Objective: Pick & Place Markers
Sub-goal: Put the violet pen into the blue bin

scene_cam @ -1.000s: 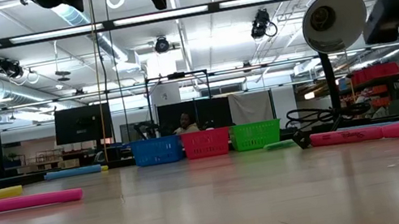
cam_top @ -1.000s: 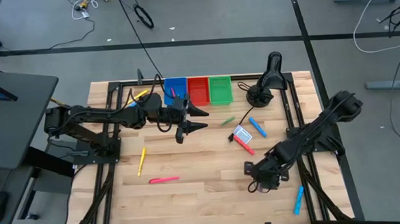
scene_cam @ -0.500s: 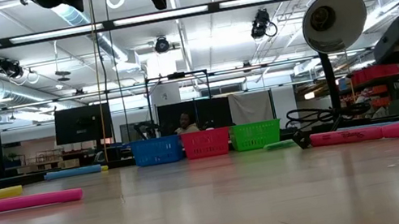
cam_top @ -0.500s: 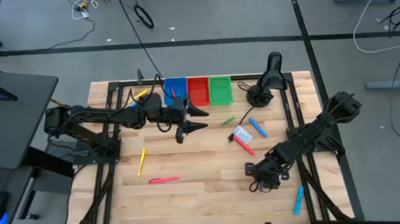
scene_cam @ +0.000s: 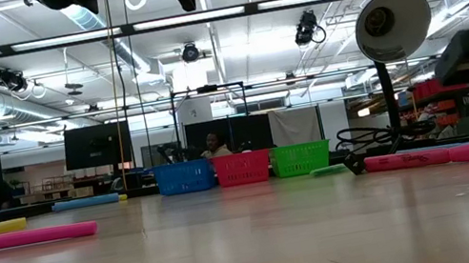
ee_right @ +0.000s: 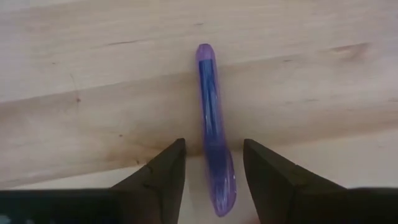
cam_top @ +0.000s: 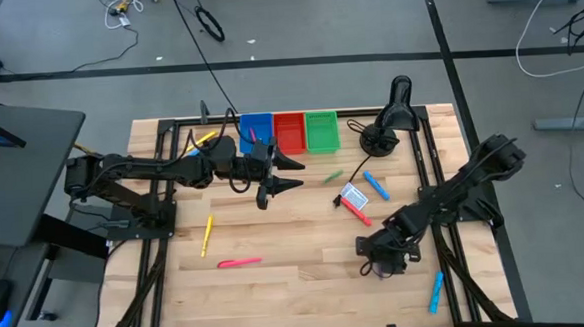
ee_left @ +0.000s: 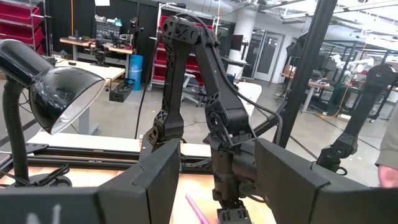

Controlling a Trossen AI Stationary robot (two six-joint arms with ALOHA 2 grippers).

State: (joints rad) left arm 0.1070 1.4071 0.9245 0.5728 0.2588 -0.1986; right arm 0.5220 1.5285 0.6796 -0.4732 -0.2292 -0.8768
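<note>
1 purple marker (ee_right: 212, 134) lies on the table (cam_top: 297, 253) between the right gripper (ee_right: 211, 163) fingers, which have narrowed over the last second but probably aren't gripping yet; left gripper (cam_top: 285, 174) hangs open near the bins (cam_top: 290, 132)

Right arm (ee_left: 214, 106) beyond desk lamp (ee_left: 53, 87) — pink marker (ee_left: 198, 209)

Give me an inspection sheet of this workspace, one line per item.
Surface: wooden table, mostly bare.
Job's things: purple marker between the right claw's fingers, lying flat; pink marker, yellow marker, blue marker scattered.
Clutter: desk lamp; blue bin, red bin, green bin.
Grippers: left claw open, raised near the bins; right claw low, straddling the purple marker.
Cables: floor cable.
Surroundings: workshop; person beyond.
</note>
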